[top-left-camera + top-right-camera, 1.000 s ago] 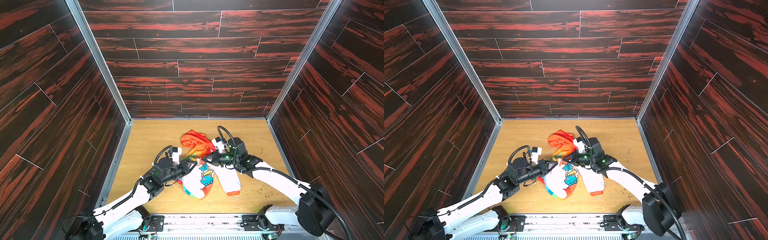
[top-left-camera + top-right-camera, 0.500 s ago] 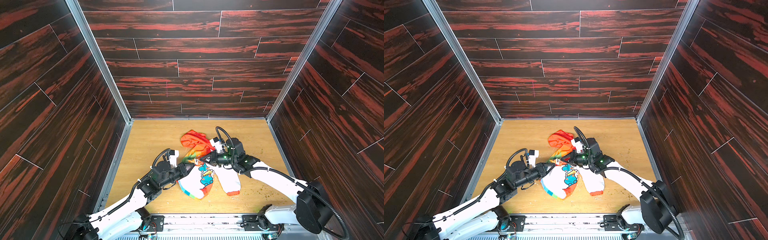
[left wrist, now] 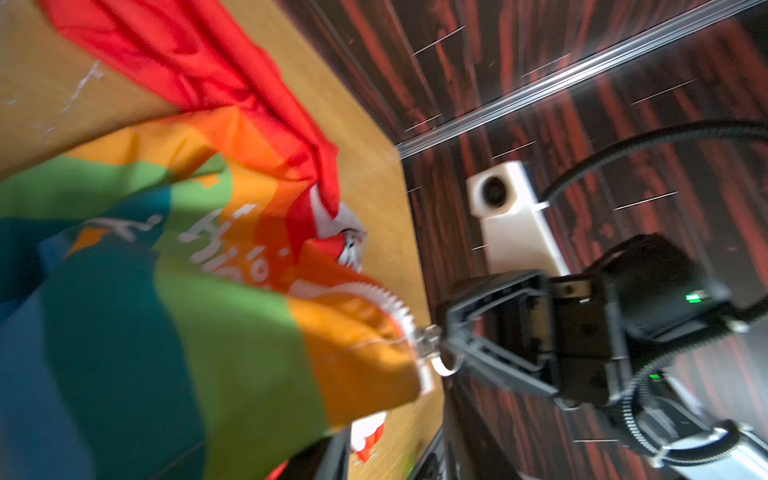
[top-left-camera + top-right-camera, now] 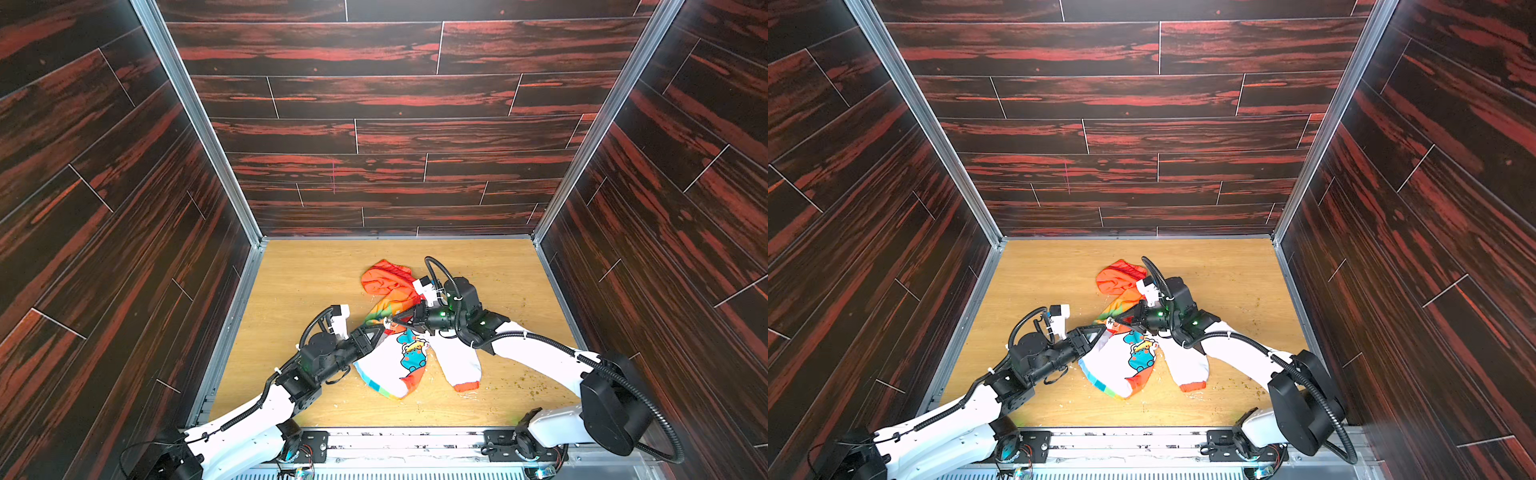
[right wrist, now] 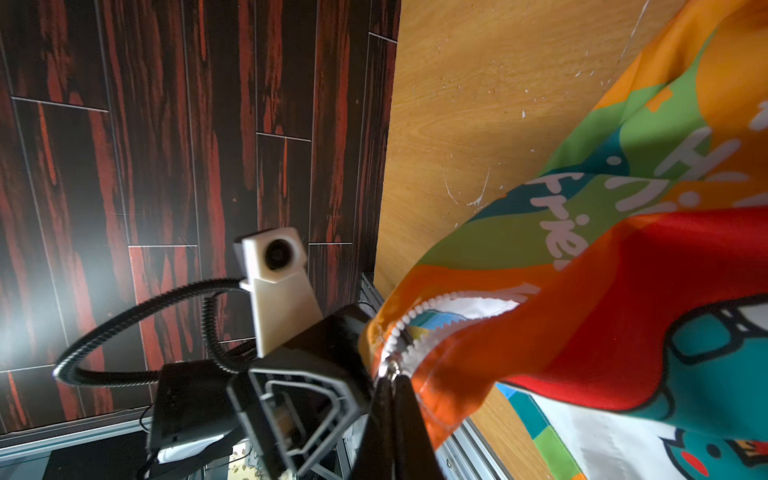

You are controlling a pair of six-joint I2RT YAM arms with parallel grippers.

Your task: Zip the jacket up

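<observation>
The left gripper (image 4: 381, 329) has eased back, and its fingers now stand apart beside the rainbow edge of the jacket (image 4: 405, 361). The right gripper (image 3: 444, 348) keeps its fingers clamped on the zipper pull (image 3: 428, 338). The jacket lies crumpled mid-surface (image 4: 307, 282).

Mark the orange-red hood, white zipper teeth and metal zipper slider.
orange-red hood (image 4: 384, 280), in a top view, middle.
white zipper teeth (image 5: 424, 307), right wrist view, row.
metal zipper slider (image 3: 427, 337), left wrist view, body.

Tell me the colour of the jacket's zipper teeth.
White; the jacket's zipper teeth show clearest in the right wrist view.
</observation>
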